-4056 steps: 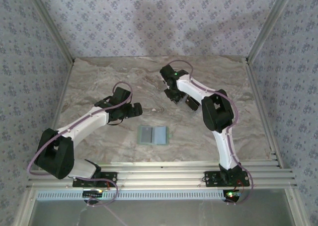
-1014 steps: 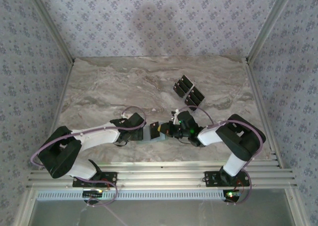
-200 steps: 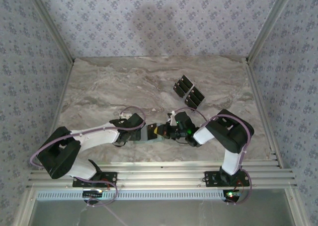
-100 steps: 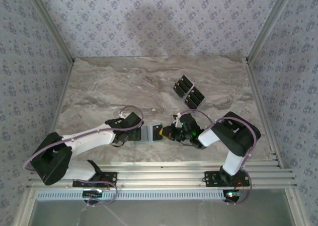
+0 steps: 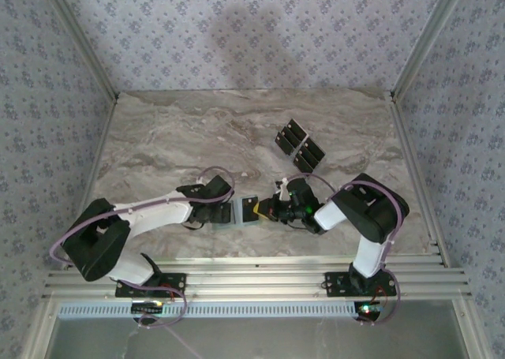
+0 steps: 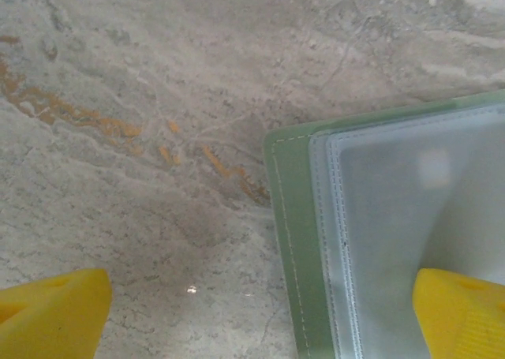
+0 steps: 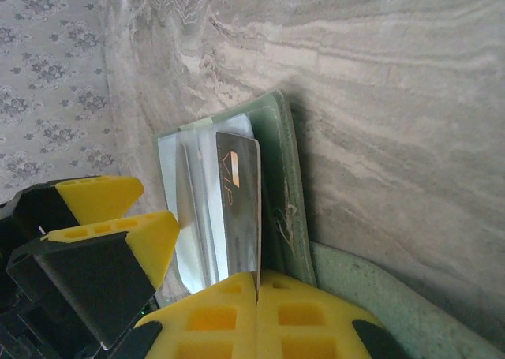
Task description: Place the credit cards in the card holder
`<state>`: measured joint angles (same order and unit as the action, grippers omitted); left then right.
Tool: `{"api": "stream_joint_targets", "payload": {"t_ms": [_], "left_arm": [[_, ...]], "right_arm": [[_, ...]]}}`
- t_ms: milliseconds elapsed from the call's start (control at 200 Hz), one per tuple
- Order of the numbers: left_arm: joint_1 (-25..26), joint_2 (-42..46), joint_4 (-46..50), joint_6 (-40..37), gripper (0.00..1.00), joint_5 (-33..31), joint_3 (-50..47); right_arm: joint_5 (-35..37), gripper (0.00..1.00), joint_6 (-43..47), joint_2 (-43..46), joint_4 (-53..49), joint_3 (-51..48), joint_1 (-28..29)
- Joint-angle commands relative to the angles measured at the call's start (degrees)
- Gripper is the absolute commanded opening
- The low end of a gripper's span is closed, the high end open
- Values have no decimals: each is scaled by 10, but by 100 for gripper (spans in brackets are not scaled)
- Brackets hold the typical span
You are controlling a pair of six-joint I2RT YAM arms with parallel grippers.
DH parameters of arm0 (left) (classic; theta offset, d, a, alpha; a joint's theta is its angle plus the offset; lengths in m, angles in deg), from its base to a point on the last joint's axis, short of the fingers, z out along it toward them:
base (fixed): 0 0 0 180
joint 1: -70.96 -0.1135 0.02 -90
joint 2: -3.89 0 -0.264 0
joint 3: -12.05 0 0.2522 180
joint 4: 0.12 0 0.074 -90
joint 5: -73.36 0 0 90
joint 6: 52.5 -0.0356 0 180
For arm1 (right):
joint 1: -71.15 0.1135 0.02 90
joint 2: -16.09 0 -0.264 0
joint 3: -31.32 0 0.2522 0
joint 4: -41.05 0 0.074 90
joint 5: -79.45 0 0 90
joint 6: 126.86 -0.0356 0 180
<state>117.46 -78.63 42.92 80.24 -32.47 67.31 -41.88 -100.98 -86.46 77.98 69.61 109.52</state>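
Card [image 7: 239,193] pinched in right pincer [image 7: 259,284], over card holder [image 7: 286,170], left pincer [image 6: 256,315] gaping, empty

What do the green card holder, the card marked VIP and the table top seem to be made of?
The card holder looks like soft matte faux leather or fabric, given its stitched edge; its clear sleeves look like glossy plastic. The card seems thin stiff plastic with slight sheen. The table top looks like veined grey marble, perhaps printed laminate.
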Motion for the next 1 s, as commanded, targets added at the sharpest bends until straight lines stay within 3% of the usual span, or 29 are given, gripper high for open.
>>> {"api": "stream_joint_targets", "payload": {"t_ms": [0, 215, 760, 994], "left_arm": [[4, -16, 55, 17, 97, -19, 10], [3, -24, 73, 18, 97, -44, 14], [4, -17, 49, 20, 97, -35, -15], [4, -8, 47, 22, 97, -35, -23]], "right_arm": [[33, 0, -9, -25, -33, -18, -11], [21, 0, -11, -28, -21, -18, -18], [-36, 0, 40, 44, -56, 46, -11], [-54, 0, 45, 24, -51, 70, -1]]}}
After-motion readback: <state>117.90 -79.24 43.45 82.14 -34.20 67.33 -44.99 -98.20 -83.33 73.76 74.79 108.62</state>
